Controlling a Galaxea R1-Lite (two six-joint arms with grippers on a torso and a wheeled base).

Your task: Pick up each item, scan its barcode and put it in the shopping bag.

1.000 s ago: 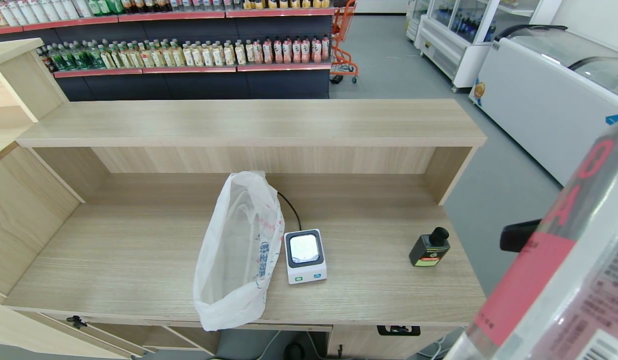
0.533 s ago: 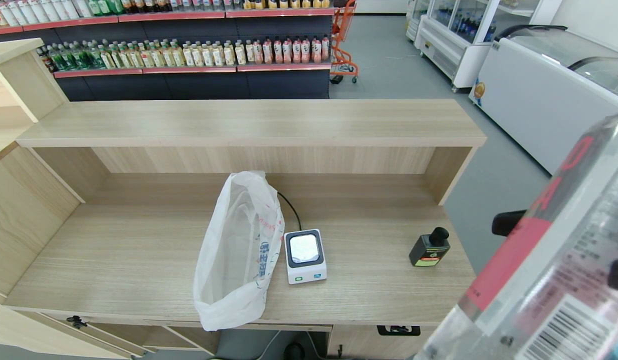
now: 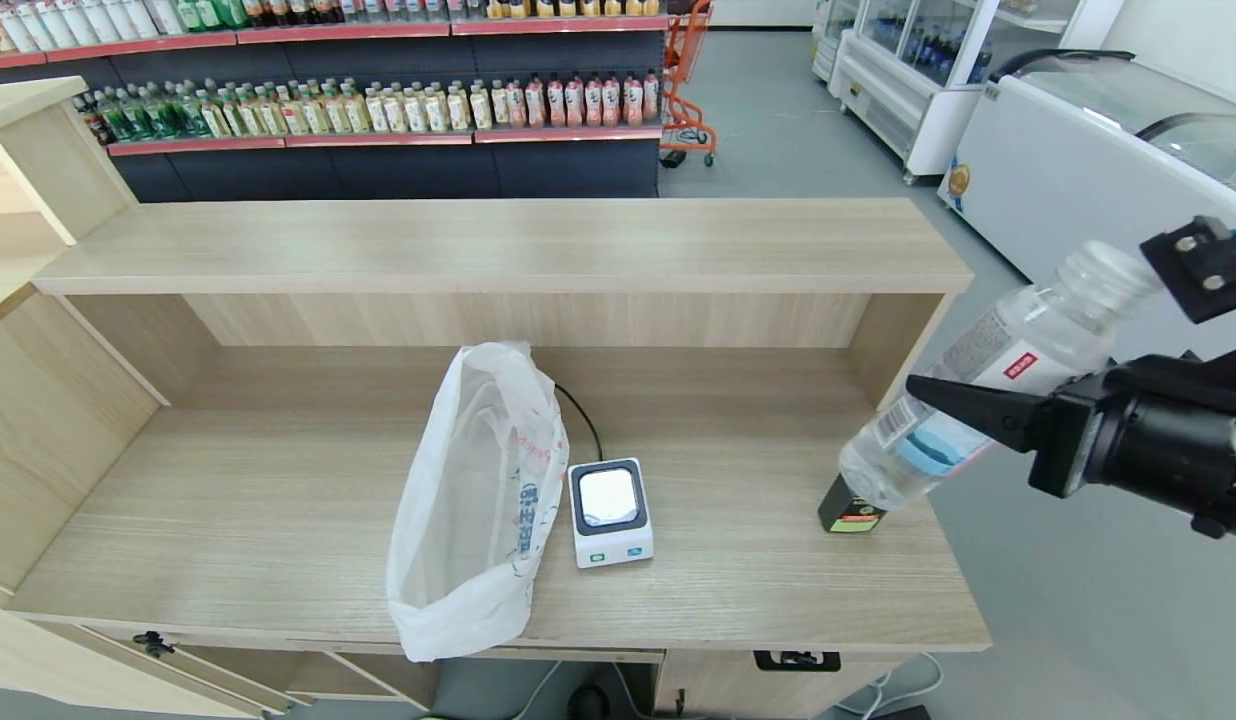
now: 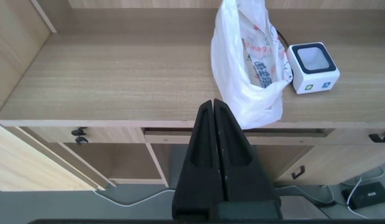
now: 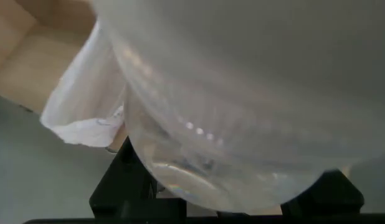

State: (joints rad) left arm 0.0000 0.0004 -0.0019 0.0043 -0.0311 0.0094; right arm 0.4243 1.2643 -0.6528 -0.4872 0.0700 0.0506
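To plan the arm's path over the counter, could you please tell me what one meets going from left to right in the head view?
In order: white plastic shopping bag → white box-shaped barcode scanner → clear plastic water bottle. The small dark bottle overlaps the water bottle, so it is left out.

Definitely a small supermarket: shelves point(image 3: 378, 139) full of drink bottles point(image 3: 428, 108), chest freezers point(image 3: 1098, 190), an orange cart point(image 3: 690, 80), and a checkout counter point(image 3: 278, 520) with a scanner point(image 3: 610, 512).

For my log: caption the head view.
Right claw holds a clear bottle at the counter's right end; scanner beside bag.
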